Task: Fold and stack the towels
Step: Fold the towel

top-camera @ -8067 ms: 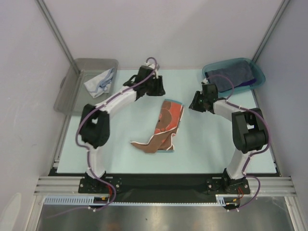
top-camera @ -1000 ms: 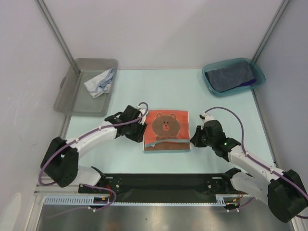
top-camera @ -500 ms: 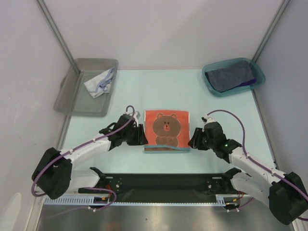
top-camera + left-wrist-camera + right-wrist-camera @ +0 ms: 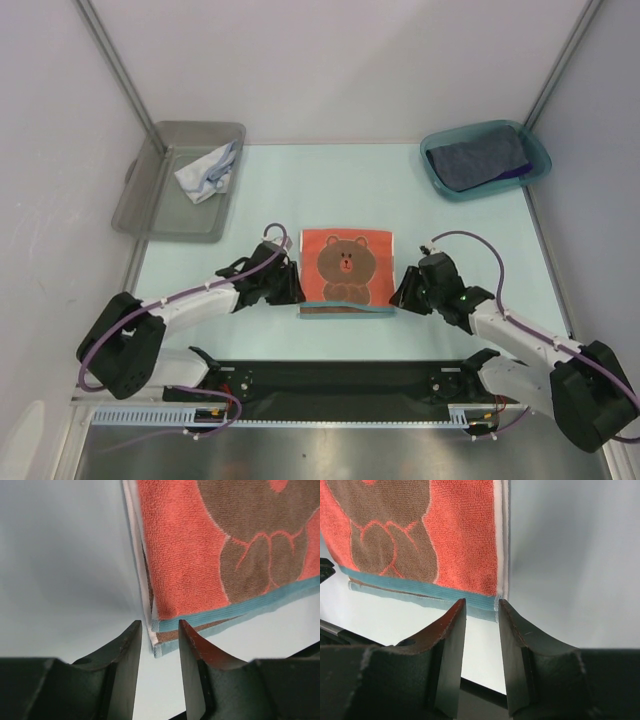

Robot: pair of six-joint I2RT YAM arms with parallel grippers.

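The orange-red towel [image 4: 345, 262] with a brown bear print lies folded flat at the table's middle front, with a teal hem along its near edge. My left gripper [image 4: 296, 289] is open at its near-left corner. In the left wrist view that corner [image 4: 158, 642] sits between the tips of my left gripper [image 4: 157, 630], unclamped. My right gripper [image 4: 398, 292] is open at the near-right corner. In the right wrist view my right gripper [image 4: 481, 607] has that corner [image 4: 496, 602] just ahead of its tips. A pale white and light-blue towel [image 4: 207, 170] lies crumpled. A dark grey-blue towel [image 4: 478, 158] lies over a purple one [image 4: 521, 172].
The grey bin [image 4: 150, 205] at the far left holds the pale towel. The teal bin [image 4: 538, 150] at the far right holds the dark towels. White walls with metal posts enclose the table. The black base rail [image 4: 340, 380] runs along the near edge.
The orange-red towel has been laid flat. In the last second its top layer has moved closer to the near hem, and both grippers have shifted slightly towards the near corners.
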